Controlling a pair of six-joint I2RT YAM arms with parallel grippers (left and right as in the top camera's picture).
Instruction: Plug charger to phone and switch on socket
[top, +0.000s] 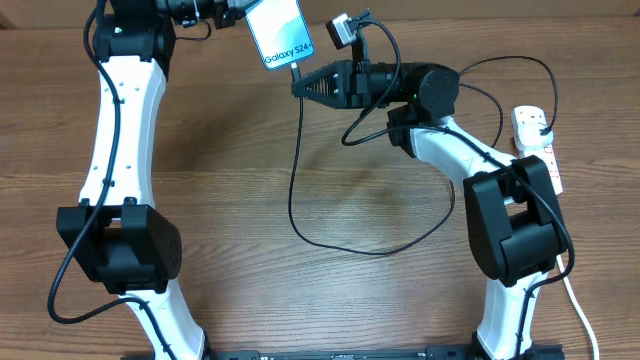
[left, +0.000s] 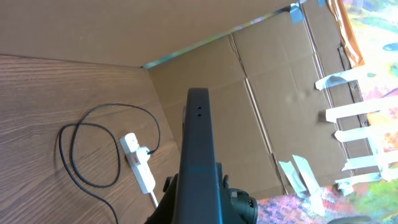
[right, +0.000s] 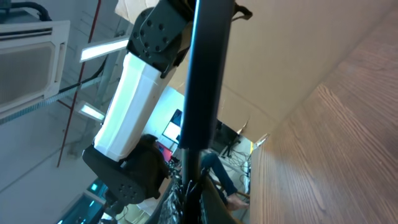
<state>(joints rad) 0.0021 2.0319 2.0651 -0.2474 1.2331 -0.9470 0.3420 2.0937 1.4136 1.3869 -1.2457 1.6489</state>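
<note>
First, nearest the arm bases, the charger (top: 292, 190) lies in a loose black loop on the tabletop (top: 230, 170). One run goes right to its plug, which is seated in the socket (top: 537, 150), a white strip at the right edge. Whether the socket's switch is on cannot be told. Farther back, the other run climbs off the wood to the right pincer (top: 300, 88). That pincer is clamped narrow on the connector end, right at the lower edge of the phone (top: 278, 33). Whether the tip sits fully in the phone cannot be told. Farthest, the left pincer (top: 243, 12) grips the phone's upper part, holding it above the tabletop with its lit screen facing up.
</note>
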